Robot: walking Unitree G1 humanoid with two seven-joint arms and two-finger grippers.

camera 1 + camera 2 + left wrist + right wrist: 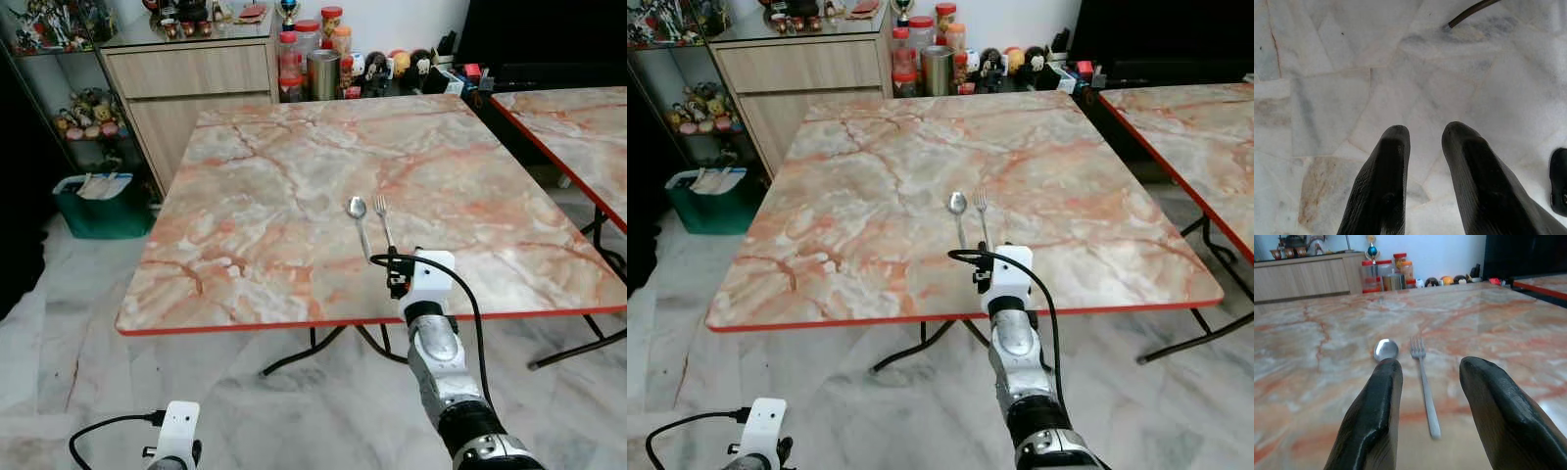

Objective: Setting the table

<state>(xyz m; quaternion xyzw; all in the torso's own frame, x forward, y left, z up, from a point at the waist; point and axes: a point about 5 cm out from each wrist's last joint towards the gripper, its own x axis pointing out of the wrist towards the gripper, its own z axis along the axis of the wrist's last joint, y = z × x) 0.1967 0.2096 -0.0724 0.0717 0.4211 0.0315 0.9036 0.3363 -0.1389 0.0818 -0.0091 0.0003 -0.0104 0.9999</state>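
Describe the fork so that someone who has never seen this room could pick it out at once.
Start at the big orange-veined marble table with the red edge. Near its front edge, just beyond the right gripper with its open fingers, two pieces of cutlery lie side by side. The fork is the right one, with prongs; the spoon beside it has a round bowl.

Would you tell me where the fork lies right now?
The fork lies on the marble table near its front edge, just right of the spoon, ahead of the right gripper.

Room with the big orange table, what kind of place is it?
Most likely a home dining area: an orange marbled table holds a silver spoon and silver fork, with a wooden cabinet and food jars behind, above a pale marble floor.
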